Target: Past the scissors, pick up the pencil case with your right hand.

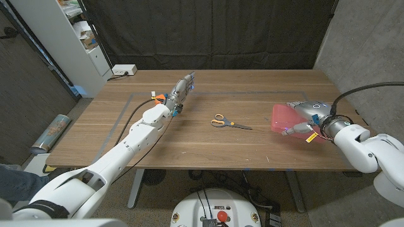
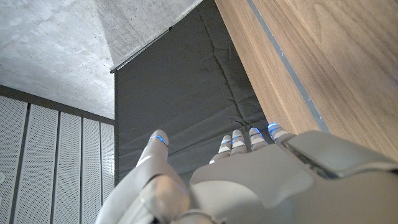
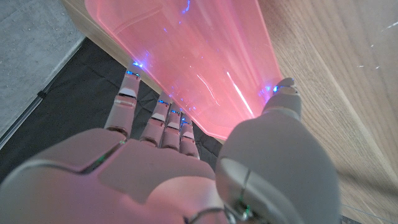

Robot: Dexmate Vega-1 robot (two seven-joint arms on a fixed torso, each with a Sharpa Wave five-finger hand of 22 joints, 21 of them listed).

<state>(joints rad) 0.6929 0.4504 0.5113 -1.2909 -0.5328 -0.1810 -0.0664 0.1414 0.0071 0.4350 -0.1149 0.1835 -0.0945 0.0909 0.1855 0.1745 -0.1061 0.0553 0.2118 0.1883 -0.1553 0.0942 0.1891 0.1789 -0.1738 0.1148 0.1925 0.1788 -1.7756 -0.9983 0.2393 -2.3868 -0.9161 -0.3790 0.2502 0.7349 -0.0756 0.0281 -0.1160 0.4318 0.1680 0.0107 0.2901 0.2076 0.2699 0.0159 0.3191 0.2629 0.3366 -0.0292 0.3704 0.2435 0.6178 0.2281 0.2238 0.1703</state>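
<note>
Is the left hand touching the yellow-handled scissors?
No: the left hand is raised over the wooden table, apart from the yellow-handled scissors.

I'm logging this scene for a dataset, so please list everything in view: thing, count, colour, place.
pencil case: one, translucent pink, right part of the table, at the right hand's fingers
scissors: one, orange-yellow handles with grey blades, table middle, lying flat
table: one, brown wood with a taped rectangle
power strip: one, white, on the table's far left corner
shelf: one, white, far left
curtain: one, black, behind the table
left hand: one, white-grey, over the table's far left-centre, holding nothing, fingers apart
right hand: one, white-grey, gripping the pencil case
</note>
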